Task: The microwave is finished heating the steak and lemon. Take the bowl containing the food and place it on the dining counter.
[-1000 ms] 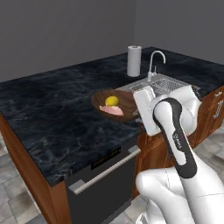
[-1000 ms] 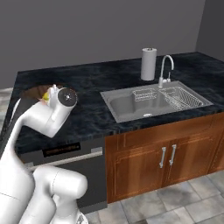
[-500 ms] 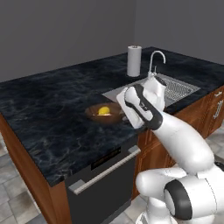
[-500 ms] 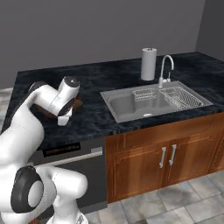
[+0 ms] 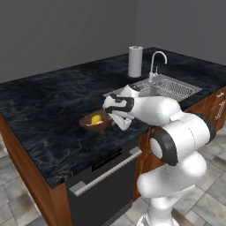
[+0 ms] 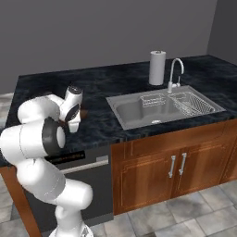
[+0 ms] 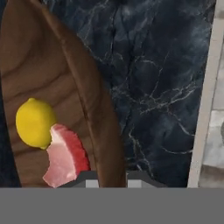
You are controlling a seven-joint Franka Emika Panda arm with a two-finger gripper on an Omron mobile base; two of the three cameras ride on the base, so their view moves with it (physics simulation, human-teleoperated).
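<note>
The dark brown wooden bowl sits low over the black stone dining counter, near its front edge and left of the sink. Whether it touches the stone I cannot tell. Inside lie the yellow lemon and, beside it, the pinkish-red steak. My gripper is shut on the bowl's right rim. In the hand view the bowl takes up the left side with the lemon in it, and its rim runs down between my gripper tips. The microwave is out of view.
A steel sink with a wire rack and a faucet lies right of the bowl. A white paper towel roll stands behind it. A dishwasher front and wood-brown cabinets sit under the counter.
My arm has swung left and lowered, carrying the bowl from beside the sink to a spot low over the counter's front. The gripper kept its hold on the rim.
</note>
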